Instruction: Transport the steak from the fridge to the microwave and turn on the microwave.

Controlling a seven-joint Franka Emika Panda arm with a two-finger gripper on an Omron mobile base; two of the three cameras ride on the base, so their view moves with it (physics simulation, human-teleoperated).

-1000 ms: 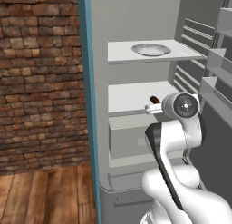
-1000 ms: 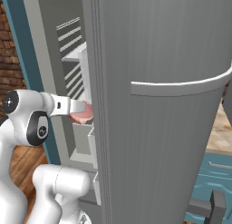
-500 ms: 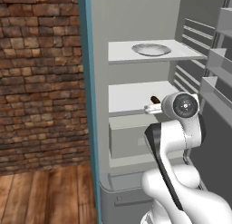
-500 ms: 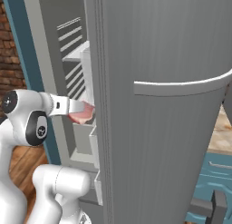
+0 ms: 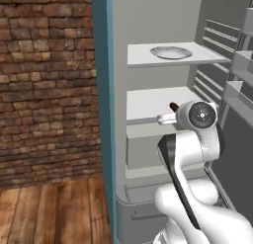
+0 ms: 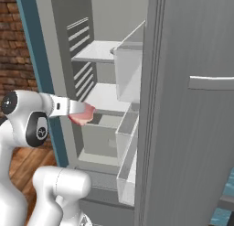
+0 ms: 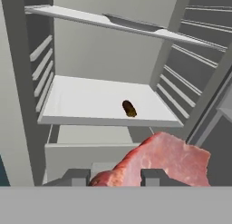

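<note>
Left base view: the arm's wrist joint blocks the steak; only part of the gripper shows past it, and a dark stub, identity unclear. Hand view: the steak (image 7: 156,162) is cut off at the bottom, so its lower part and the contact with the pads cannot be made out.

Arm reaches level into the open fridge (image 6: 59,46), gripper (image 6: 78,111) pointing inward just in front of the middle shelf (image 7: 90,100). Jaws partly closed on the steak (image 6: 83,116), which is clear of the shelf. Ahead of the hand, a small dark brown object (image 7: 129,108) lies on that shelf. Above it, a plate (image 5: 171,52) sits on the upper shelf.
</note>
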